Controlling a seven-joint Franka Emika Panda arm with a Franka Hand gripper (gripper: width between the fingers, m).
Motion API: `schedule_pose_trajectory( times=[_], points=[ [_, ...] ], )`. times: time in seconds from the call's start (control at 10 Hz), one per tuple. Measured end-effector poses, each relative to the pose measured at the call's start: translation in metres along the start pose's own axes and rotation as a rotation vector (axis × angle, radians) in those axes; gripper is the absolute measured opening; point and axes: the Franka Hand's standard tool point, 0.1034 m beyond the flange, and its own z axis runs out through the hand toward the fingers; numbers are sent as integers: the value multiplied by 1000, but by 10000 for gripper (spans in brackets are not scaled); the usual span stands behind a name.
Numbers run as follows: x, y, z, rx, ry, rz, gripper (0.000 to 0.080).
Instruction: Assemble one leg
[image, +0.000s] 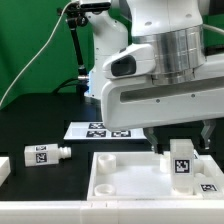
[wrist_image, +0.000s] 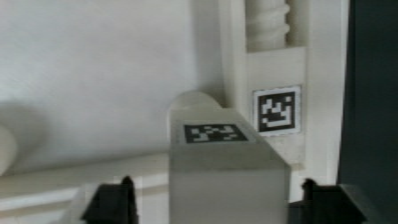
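Observation:
A leg (image: 181, 160), a stubby white post with a square tag, stands upright on the big white panel (image: 130, 180) toward the exterior view's right. My gripper (image: 180, 143) hangs over it, open, with one finger on each side and gaps showing. In the wrist view the leg (wrist_image: 222, 160) fills the middle between the dark fingertips (wrist_image: 118, 200), tag facing the camera; my gripper (wrist_image: 217, 202) straddles it without clamping. A second leg (image: 40, 155) lies on its side on the black table at the exterior view's left.
The marker board (image: 100, 130) lies behind the panel. Another white part (image: 4, 168) sits at the far left edge. The panel carries a tag (wrist_image: 276, 108) near its edge, with a ribbed white piece (wrist_image: 267, 25) beyond it. A black stand and cable are at the back.

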Motion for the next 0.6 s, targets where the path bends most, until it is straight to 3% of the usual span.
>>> schedule_pose_trajectory(
  times=[0.6],
  points=[
    [0, 0, 0, 6, 0, 133, 282]
  ],
)
